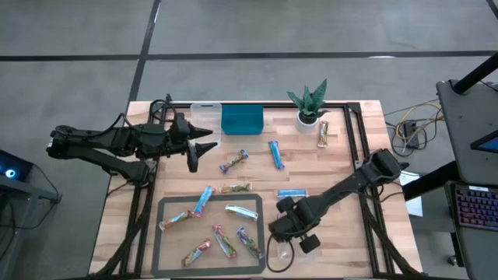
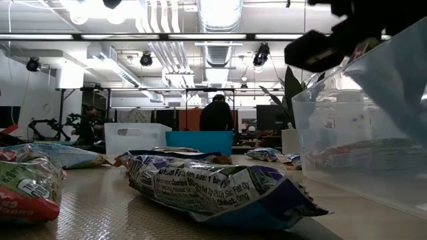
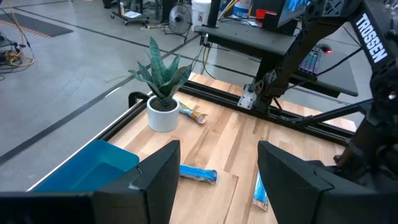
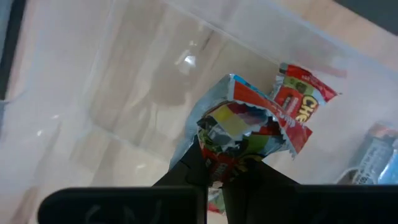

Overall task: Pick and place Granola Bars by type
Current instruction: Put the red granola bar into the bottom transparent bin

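Carefully, the right gripper (image 4: 214, 163), jaws clenched on a red-green granola bar (image 4: 249, 127), should drop it inside the clear tub (image 4: 124, 93); left gripper (image 3: 217, 174) waits, jaws released.

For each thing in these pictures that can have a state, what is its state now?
Left gripper: open, empty, above the table near the teal bin.
Right gripper: shut on a red-green bar, over the clear tub.
Teal bin: upright, open top.
Plant: upright in its white pot.
Blue bar: lying flat on the table, loose.
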Tool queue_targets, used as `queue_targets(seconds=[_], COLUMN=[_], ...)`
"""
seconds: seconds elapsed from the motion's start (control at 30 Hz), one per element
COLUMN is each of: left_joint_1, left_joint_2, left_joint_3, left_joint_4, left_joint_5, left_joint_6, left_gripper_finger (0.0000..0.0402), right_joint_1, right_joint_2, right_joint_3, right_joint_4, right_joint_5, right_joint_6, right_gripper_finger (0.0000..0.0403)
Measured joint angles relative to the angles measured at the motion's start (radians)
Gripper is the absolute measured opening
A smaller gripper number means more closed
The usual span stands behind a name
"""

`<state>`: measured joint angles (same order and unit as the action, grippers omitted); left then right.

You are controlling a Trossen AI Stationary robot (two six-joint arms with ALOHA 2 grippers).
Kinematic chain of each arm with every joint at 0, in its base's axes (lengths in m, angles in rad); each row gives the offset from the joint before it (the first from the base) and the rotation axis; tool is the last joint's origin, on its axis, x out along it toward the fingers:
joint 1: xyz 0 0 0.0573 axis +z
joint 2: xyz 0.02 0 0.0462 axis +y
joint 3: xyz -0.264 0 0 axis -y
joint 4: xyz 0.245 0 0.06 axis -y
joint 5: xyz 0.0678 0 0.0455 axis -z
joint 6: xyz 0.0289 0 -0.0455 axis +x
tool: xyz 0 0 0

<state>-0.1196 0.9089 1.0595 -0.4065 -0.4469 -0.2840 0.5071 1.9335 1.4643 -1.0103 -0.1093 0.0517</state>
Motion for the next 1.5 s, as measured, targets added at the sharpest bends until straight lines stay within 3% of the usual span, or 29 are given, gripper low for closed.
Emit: queue_targets(seconds=[0.57, 0.97, 1.23, 1.5], left_joint_1=[0.000, 0.000, 0.000, 0.000], left_joint_2=[0.000, -0.001, -0.009, -0.031], left_joint_3=[0.000, 0.000, 0.000, 0.000], left_joint_4=[0.002, 0.001, 0.000, -0.008], left_joint_5=[0.000, 0.000, 0.000, 0.016], left_joint_6=[0.000, -0.005, -0.002, 0.002], left_gripper_finger=[0.0197, 0.0197, 0.0197, 0.0197], right_joint_1=[-0.013, -0.016, -0.024, -0.024], right_joint_2=[0.000, 0.001, -0.011, -0.044], right_joint_3=[-0.126, -0.097, 0.033, 0.171], right_joint_4=[0.158, 0.121, -0.069, -0.128], right_joint_5=[-0.007, -0.004, 0.008, 0.062], right_joint_6=[0.008, 0.031, 0.021, 0.037], right_gripper_finger=[0.0019, 0.0126, 0.0176, 0.0180])
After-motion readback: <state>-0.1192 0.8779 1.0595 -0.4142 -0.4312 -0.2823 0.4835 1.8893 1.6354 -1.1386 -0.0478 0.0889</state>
